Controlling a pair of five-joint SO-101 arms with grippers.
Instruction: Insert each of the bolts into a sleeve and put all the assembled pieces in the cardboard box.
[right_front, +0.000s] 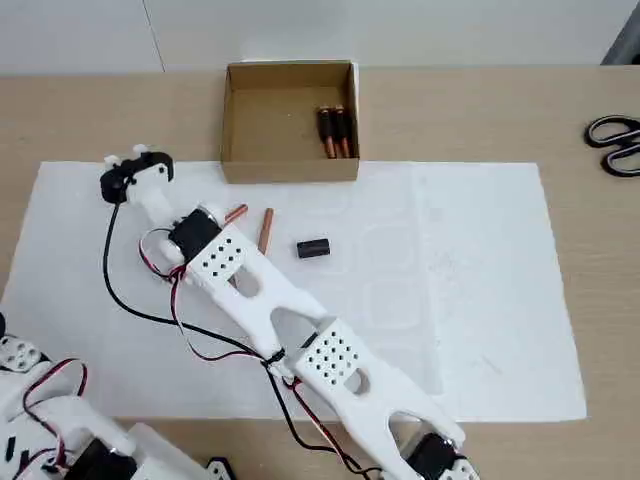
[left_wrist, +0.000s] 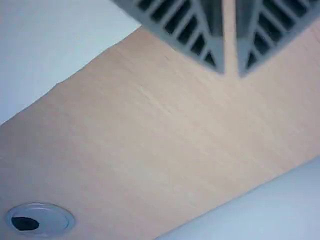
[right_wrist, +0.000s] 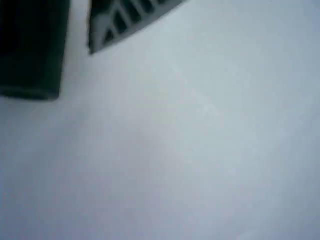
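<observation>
On the white sheet (right_front: 480, 300) covering the tabletop (right_front: 80, 110), two copper-coloured parts are being left loose. One bolt (right_front: 266, 230) is lying in the open, and the second bolt (right_front: 236, 213) is lying just beside the right arm's body, partly hidden by it. A black sleeve (right_front: 313, 248) is lying on its side near them. Two assembled pieces (right_front: 335, 132) are already being kept in the cardboard box (right_front: 240, 120), toward its right side in the high view.

Each bolt is being judged small, light, stiff and smooth, so it is likely to roll. It is best taken across the shank at mid-length. The sleeve is being judged rigid and round, best taken across its outer wall with the bore left free.

The right pincer (right_front: 135, 165) is being held over the white sheet, with another black sleeve right at its fingers; whether it is open or closed cannot be told. The left pincer (left_wrist: 231, 70) is being held over bare wood, closed on nothing.
</observation>
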